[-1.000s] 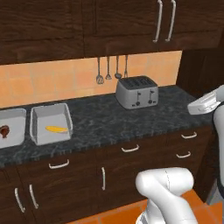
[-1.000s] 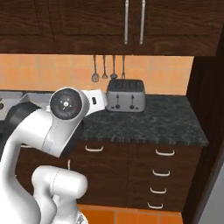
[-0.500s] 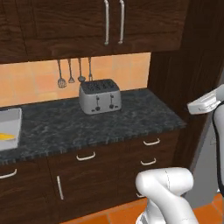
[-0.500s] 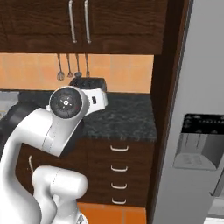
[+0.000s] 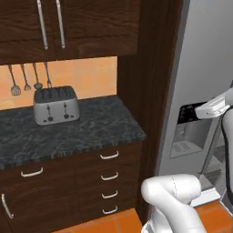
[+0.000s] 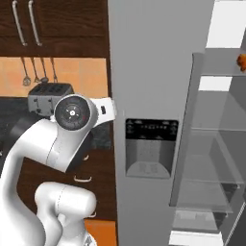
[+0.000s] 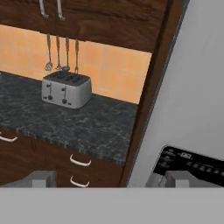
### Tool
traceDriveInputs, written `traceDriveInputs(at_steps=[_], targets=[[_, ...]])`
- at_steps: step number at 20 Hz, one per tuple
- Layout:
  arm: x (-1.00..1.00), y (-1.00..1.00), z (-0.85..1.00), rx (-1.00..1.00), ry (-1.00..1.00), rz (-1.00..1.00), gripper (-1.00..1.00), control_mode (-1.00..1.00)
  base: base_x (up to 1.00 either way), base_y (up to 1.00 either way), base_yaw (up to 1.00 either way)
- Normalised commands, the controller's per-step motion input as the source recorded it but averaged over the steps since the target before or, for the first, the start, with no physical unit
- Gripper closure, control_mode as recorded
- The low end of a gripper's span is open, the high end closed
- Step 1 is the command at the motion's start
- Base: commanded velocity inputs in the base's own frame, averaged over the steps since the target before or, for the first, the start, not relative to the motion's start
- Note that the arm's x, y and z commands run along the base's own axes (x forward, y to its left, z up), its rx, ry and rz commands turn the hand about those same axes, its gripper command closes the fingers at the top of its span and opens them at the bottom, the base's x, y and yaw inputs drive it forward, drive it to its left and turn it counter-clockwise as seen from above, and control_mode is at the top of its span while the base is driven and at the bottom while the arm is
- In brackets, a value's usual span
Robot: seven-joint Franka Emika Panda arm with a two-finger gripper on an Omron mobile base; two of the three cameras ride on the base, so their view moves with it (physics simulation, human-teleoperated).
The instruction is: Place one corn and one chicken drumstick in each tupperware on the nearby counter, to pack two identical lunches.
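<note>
On the speckled black table (image 5: 86, 132) over dark wooden drawers (image 5: 109, 175), none of the corn, drumsticks or grey trays is in sight on the stretch that shows. At its back stands a silver toaster (image 5: 55, 105), below utensils (image 5: 31, 78) hanging on the orange tiled wall. Wooden upper cabinets (image 5: 68, 25) with silver handles hang above. To the right, past a dark wooden panel, stands a grey fridge (image 6: 153, 72) with a black dispenser (image 6: 150, 147), its door open on shelves with an orange item at the top. The pincer (image 7: 109, 179) is spread wide, holding nothing, pointing toward the table's right end.
</note>
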Motion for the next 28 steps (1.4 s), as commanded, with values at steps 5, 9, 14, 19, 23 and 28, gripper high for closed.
traceDriveInputs(at_steps=[5, 9, 14, 19, 23, 28], targets=[[0.00, 0.00, 0.00, 0.00, 0.00, 0.00, -1.00, 1.00, 0.00, -0.88, -0.02], [0.00, 0.00, 0.00, 0.00, 0.00, 0.00, -1.00, 1.00, 0.00, -0.72, -0.01], [0.00, 0.00, 0.00, 0.00, 0.00, 0.00, -1.00, 1.00, 0.00, -0.38, -0.04], [0.00, 0.00, 0.00, 0.00, 0.00, 0.00, -1.00, 1.00, 0.00, -0.53, -0.03], [0.00, 0.00, 0.00, 0.00, 0.00, 0.00, -1.00, 1.00, 0.04, -0.54, -0.04], [0.00, 0.00, 0.00, 0.00, 0.00, 0.00, -1.00, 1.00, 0.33, -0.24, -0.08]])
